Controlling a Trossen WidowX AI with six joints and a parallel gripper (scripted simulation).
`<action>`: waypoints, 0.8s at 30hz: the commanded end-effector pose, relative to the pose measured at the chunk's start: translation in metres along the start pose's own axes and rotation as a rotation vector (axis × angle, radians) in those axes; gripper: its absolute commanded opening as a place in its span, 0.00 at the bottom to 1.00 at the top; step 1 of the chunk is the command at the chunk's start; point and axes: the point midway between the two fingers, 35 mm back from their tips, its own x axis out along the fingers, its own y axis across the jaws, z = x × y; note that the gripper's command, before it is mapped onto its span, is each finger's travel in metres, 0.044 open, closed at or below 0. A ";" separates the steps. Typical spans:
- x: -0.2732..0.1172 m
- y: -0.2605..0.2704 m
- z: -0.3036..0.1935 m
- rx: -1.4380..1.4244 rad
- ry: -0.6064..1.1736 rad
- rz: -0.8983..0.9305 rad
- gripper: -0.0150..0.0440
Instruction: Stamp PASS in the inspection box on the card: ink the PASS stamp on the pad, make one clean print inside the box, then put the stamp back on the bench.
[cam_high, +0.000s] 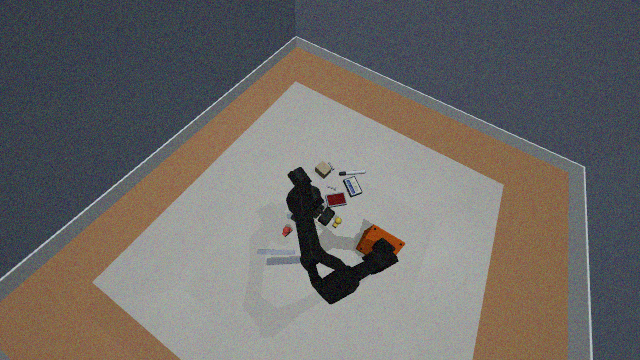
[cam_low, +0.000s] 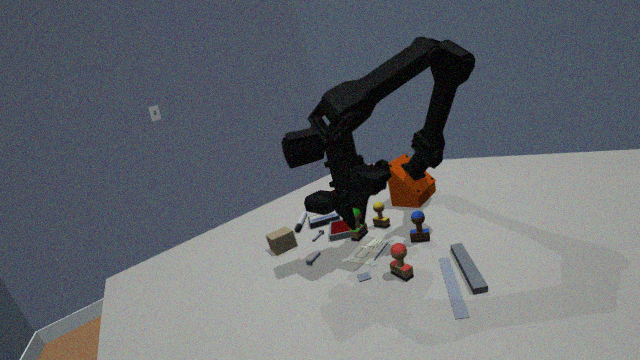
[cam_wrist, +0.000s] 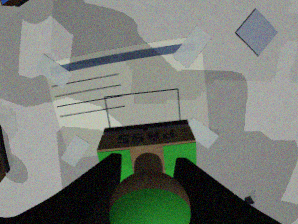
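Note:
My gripper (cam_low: 357, 220) (cam_wrist: 148, 165) is shut on the handle of the green-topped PASS stamp (cam_low: 358, 232) (cam_wrist: 146, 137). The stamp's lettering shows in the wrist view. The stamp is held above the card (cam_low: 367, 251) (cam_wrist: 80, 120), near its pad-side edge; the exact height is unclear. The black outline of the inspection box (cam_wrist: 178, 102) lies just beyond the stamp, which hides its near edge. No print shows in the visible part of the box. The open red ink pad (cam_high: 336, 199) (cam_low: 339, 228) lies beside the card. The arm hides the card in the top view.
Yellow (cam_high: 338, 220) (cam_low: 381, 221), blue (cam_low: 419, 235) and red (cam_high: 286, 231) (cam_low: 401, 269) stamps stand around the card. A blue-and-white case (cam_high: 353, 186) (cam_low: 324, 220), marker (cam_high: 353, 173) (cam_low: 301, 222) and tan block (cam_high: 323, 169) (cam_low: 281, 240) are beyond the pad. Two long bars (cam_low: 468, 268) (cam_low: 454, 288) lie beyond the red stamp.

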 end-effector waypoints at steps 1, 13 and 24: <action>0.003 0.001 0.000 0.006 -0.005 -0.001 0.25; 0.011 0.001 0.000 0.004 -0.004 0.000 0.25; 0.018 0.001 0.001 0.003 -0.004 0.000 0.25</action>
